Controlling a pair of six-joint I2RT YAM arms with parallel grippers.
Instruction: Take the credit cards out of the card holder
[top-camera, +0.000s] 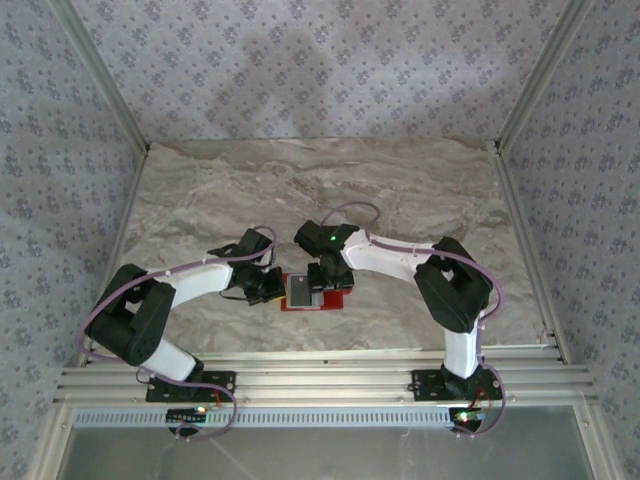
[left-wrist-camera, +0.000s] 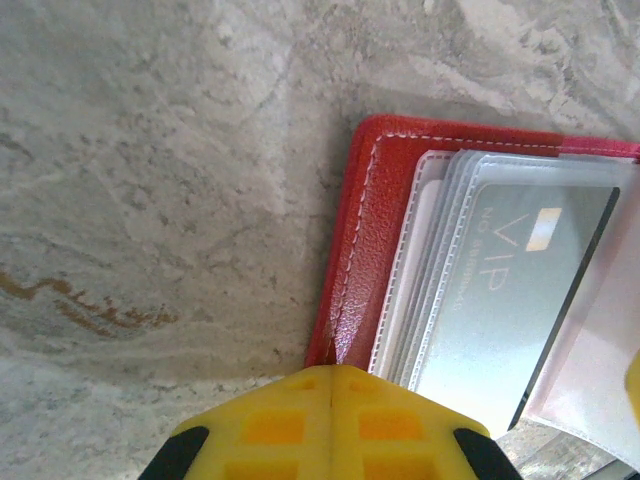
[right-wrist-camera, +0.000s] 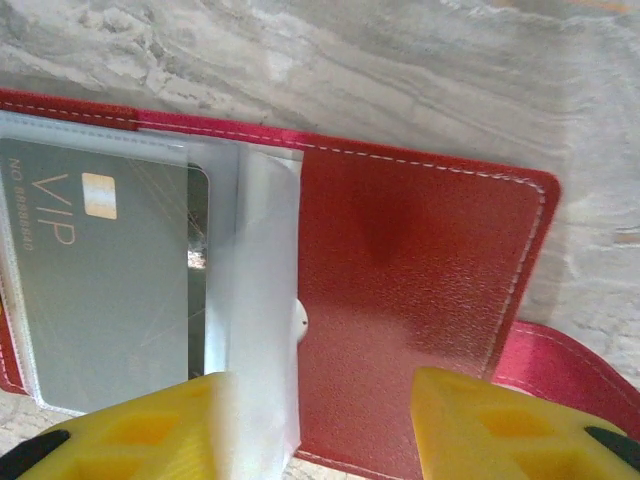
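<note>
Near the front of the marble table (top-camera: 400, 190), midway between the two arms, the card holder (top-camera: 317, 293) lies opened flat, red cover down, inner side up. Stack of clear pocket leaves (left-wrist-camera: 445, 260) fanned along its left half. Top pocket holds a grey-silver credit card (right-wrist-camera: 100, 290), face up, marked "VIP" with a small gold chip patch and a dark band along one long edge. Edge of a second card shows just behind it in the right wrist view; count beyond that cannot be told. One clear leaf stands lifted at the fold, over the tip of one yellow finger (right-wrist-camera: 150, 430). Right half of the holder is bare red leather with pale stitching. A red strap (right-wrist-camera: 570, 370) runs off its right edge onto the table. Left gripper (left-wrist-camera: 330, 375) sits at the holder's left near corner, its yellow fingers nearly shut, tips touching the red edge; the edge of the cover is most likely pinched between them. Right gripper (right-wrist-camera: 320, 385) hangs low over the holder's right half, jaws half open, one finger by the lifted leaf, the other near the stitched outer edge, nothing held between them. From above, both grippers crowd the holder from either side. Patterned wallpaper (top-camera: 320, 60) behind and to the sides.
</note>
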